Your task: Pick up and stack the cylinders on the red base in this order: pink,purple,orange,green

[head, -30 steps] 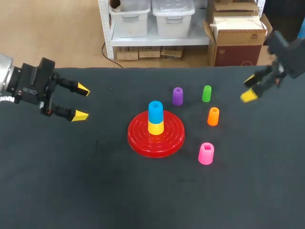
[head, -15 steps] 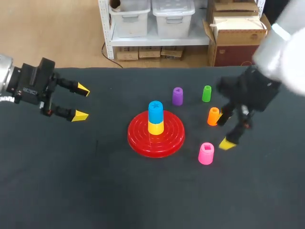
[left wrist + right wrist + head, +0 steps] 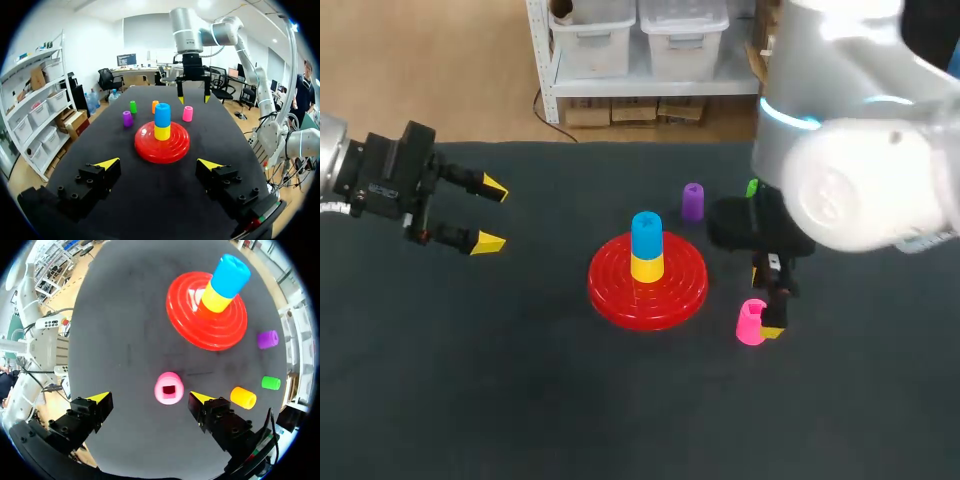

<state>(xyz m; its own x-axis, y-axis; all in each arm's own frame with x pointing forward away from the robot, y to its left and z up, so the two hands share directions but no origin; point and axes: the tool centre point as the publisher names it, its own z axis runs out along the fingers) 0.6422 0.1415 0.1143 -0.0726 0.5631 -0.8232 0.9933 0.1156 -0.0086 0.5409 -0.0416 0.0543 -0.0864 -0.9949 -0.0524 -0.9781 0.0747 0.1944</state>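
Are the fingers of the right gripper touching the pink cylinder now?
Apart. In the right wrist view the pink cylinder stands between the open fingers of the right gripper, with dark table showing on both sides of it.

Base (image 3: 610, 295): was glossy red, plain.
Blue cylinder (image 3: 646, 233): was sky blue.
Yellow cylinder (image 3: 647, 268): was lemon yellow.
Pink cylinder (image 3: 750, 322): was bright pink, darker in its square hole.
Purple cylinder (image 3: 692, 200): was violet.
Orange cylinder (image 3: 243, 397): was plain orange.
Green cylinder (image 3: 271, 383): was vivid green.
Table (image 3: 520, 400): was dark grey, unpatterned.
Left gripper (image 3: 492, 215): was black with yellow fingertips (image 3: 492, 241).
Right gripper (image 3: 150, 397): was black, yellow-tipped.
Right arm (image 3: 860, 150): was silver-white with a cyan ring.
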